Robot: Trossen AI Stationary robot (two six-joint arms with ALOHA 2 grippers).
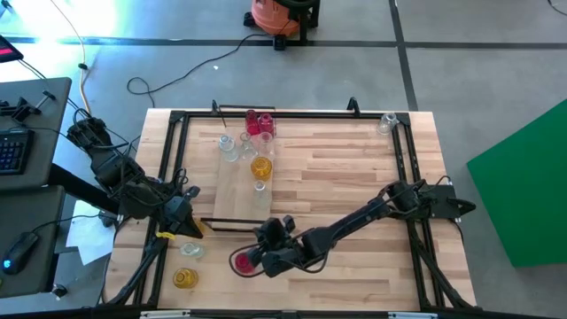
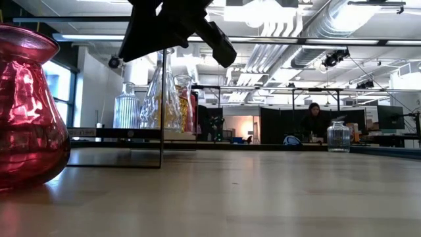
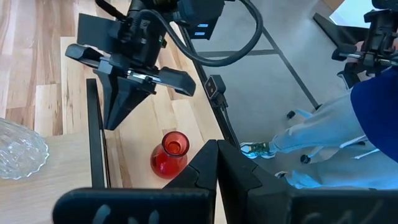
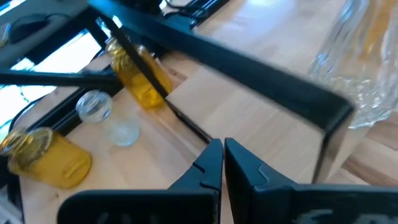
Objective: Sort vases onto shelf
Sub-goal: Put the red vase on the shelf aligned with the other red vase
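Writing: none readable in any view.
Shelf: flat light-wood board (image 1: 241, 190) on the slatted table (image 1: 354, 177), carrying several red, amber and clear glass vases (image 1: 257, 142).
Left gripper (image 1: 197, 229): fingers pressed together, empty, at the shelf's near corner.
Right gripper (image 1: 266, 235): fingers together, empty, just beside the red bulbous vase (image 1: 243, 262).
Low view: a seated person (image 2: 314, 118) behind.
Right wrist view: two amber vases (image 4: 50, 158) and one clear vase standing upright.

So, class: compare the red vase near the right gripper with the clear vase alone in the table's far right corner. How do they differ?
The red vase is tinted; the corner clear vase is colourless. The red vase stands off the shelf near the front edge by the right gripper; the clear one stands far from both arms. Both are upright glass and not yet on the shelf.
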